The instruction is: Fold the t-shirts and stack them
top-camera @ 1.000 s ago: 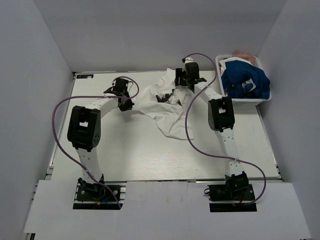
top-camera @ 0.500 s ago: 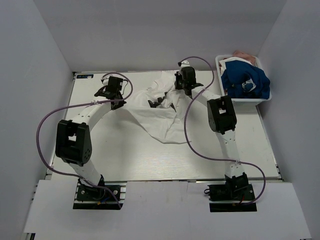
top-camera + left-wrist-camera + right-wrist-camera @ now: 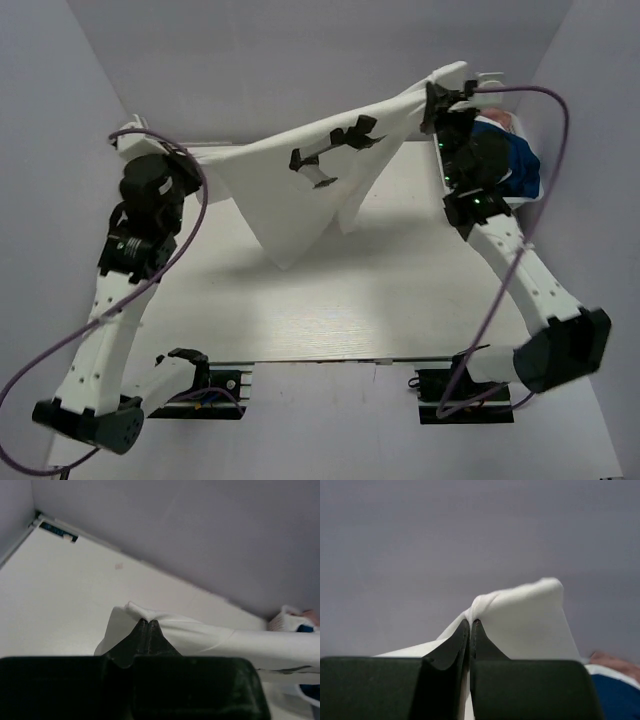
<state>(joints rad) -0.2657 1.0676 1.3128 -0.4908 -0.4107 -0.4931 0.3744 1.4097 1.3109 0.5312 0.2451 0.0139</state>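
A white t-shirt [image 3: 300, 185] with a black-and-grey chest print hangs stretched in the air above the table [image 3: 400, 290], held at two corners. My left gripper [image 3: 128, 138] is raised at the far left, shut on one corner of it; the left wrist view shows the fingertips [image 3: 146, 622] pinching the white cloth [image 3: 200, 635]. High at the back right, my right gripper [image 3: 440, 92] is shut on the other corner, with cloth [image 3: 530, 625] bunched over its closed tips [image 3: 470, 622]. A royal blue t-shirt [image 3: 518, 165] lies in the bin behind the right arm.
The white bin [image 3: 282, 620] at the back right corner holds the blue t-shirt and something pink. Grey walls close in the back and both sides. Purple cables loop off both raised arms. The shirt's lower point hangs over the table's middle.
Both arms have lifted from the table and spread apart, raising the white t-shirt from a crumpled heap into a stretched hanging sheet. The right gripper closed on the cloth.
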